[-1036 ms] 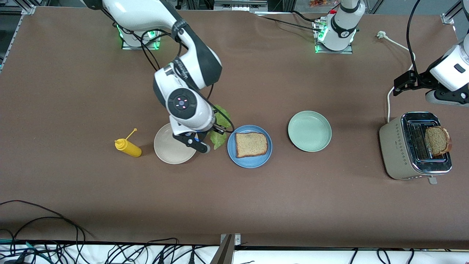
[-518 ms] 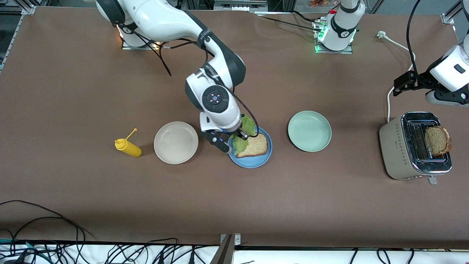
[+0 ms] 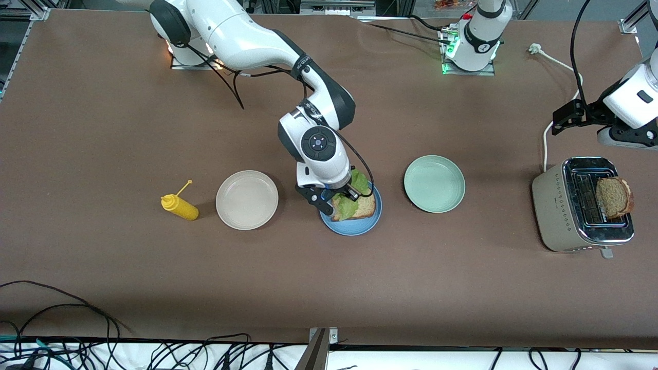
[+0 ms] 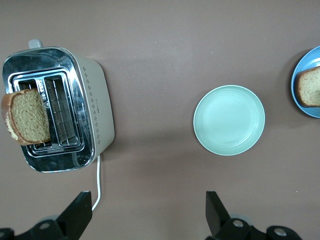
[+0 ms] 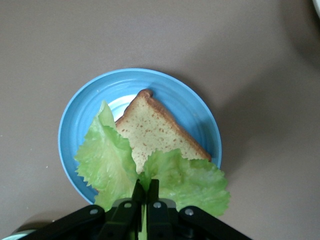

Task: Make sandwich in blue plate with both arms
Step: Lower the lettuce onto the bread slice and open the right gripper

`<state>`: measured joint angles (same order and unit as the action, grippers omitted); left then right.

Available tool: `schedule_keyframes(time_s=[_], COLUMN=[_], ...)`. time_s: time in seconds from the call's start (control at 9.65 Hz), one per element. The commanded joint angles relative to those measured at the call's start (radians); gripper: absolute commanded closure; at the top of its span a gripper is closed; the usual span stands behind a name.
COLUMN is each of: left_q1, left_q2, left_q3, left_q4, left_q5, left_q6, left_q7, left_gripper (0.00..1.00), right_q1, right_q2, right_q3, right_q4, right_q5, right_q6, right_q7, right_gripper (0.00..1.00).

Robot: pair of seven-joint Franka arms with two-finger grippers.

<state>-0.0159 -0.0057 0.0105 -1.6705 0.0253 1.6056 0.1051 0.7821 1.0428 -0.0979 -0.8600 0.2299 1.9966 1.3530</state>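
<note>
- Your right tool (image 3: 339,199) is clenched on the lettuce leaf (image 5: 165,182) by its stem end and hangs over the blue plate (image 3: 354,226), which sits on the table (image 3: 329,288) between the beige plate (image 3: 247,199) and the pale green plate (image 3: 434,183).
- The leaf droops over only part of the bread slice (image 5: 155,132) on the blue plate. If you let go here, I judge it could land half off the slice, toward the plate's rim, because the grip point is over the plate's edge, not the bread's middle.
- The leaf is thin and floppy. It may cling to a finger as you release, then get dragged off the bread when you lift away.
- Come down too low and the tool could press on the slice and shove it, or tip the blue plate.
- Your left tool (image 4: 145,220) waits, released with its fingers wide, above the table between the toaster (image 3: 583,205) and the pale green plate, well apart from the blue plate.
- The second slice (image 3: 614,197) leans out of the toaster's slot. A careless grab there might knock it onto the table.
</note>
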Motion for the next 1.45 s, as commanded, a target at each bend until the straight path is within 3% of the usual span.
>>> schedule_keyframes(time_s=[0.0,0.52,0.62,0.73,0.83,1.14,1.35], left_q1=[-0.009,-0.007,-0.007,-0.009,-0.007,-0.007,-0.007], left_q2=[0.01,0.021,0.023,0.023,0.021,0.021,0.023], left_q3=[0.003,0.005,0.005,0.005,0.005,0.005,0.005], left_q4=[0.025,0.045,0.045,0.045,0.045,0.045,0.045], left_q5=[0.028,0.028,0.028,0.028,0.028,0.028,0.028], left_q6=[-0.006,-0.006,-0.006,-0.006,-0.007,-0.006,-0.006], left_q7=[0.004,0.01,0.01,0.01,0.01,0.01,0.01], left_gripper=[0.0,0.0,0.0,0.0,0.0,0.0,0.0], right_q1=[0.002,0.019,0.017,0.016,0.016,-0.017,-0.044], right_q2=[0.046,0.1,0.1,0.095,0.092,0.033,-0.004], right_q3=[-0.002,0.006,0.007,0.006,0.004,0.006,0.006], right_q4=[0.052,0.052,0.052,0.052,0.052,0.049,0.048], right_q5=[-0.012,-0.02,-0.015,-0.015,-0.02,-0.009,-0.006], right_q6=[-0.007,0.067,0.07,0.071,0.071,0.032,-0.065], right_q7=[0.008,0.021,0.02,0.017,0.008,-0.061,-0.15], right_gripper=[1.0,1.0,0.85,0.24,0.0,0.0,0.0])
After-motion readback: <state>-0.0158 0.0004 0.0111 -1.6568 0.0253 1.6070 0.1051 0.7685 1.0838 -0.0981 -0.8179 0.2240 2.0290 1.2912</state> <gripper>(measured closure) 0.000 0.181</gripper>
